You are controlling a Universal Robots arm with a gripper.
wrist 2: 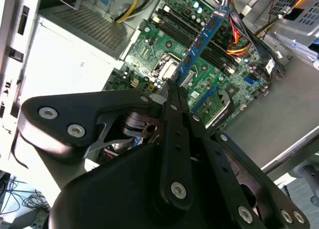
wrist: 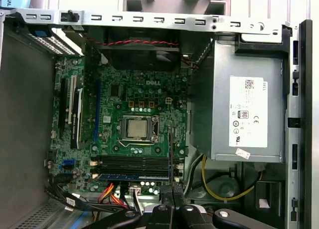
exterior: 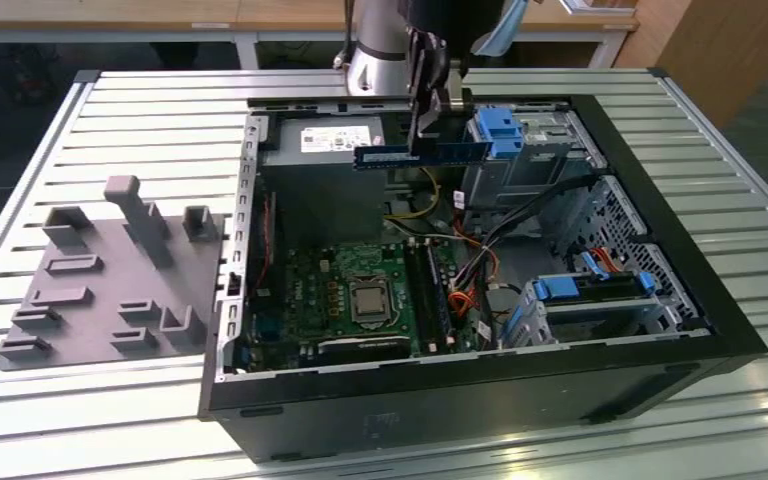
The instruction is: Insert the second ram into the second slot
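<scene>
A slatted metal table (exterior: 157,110) fills most of the exterior view, with pale wooden desks and a wooden panel along the top edge of the frame. On the exterior view's left lies a grey fixture plate (exterior: 104,300) with upright posts. An open black computer case (exterior: 491,410) takes up the middle and the exterior view's right. Inside it are the green motherboard (exterior: 344,290) at lower centre, a grey power supply (exterior: 324,140) at upper centre, and blue drive-bay clips (exterior: 498,130) at the upper right.

The arm comes down from the top centre of the frame, its silver column behind the case's far wall. The gripper (exterior: 424,148) points downward and is clenched on the second ram (exterior: 462,151), gripping it near the middle of its length. The stick hangs level, above the far end of the case, between the power supply and the blue clips. It is well apart from the memory slots (exterior: 424,285) lower in the frame.

In the second wrist view the black fingers (wrist 2: 174,114) are pressed together on the stick (wrist 2: 202,39), which juts out over the motherboard.
</scene>
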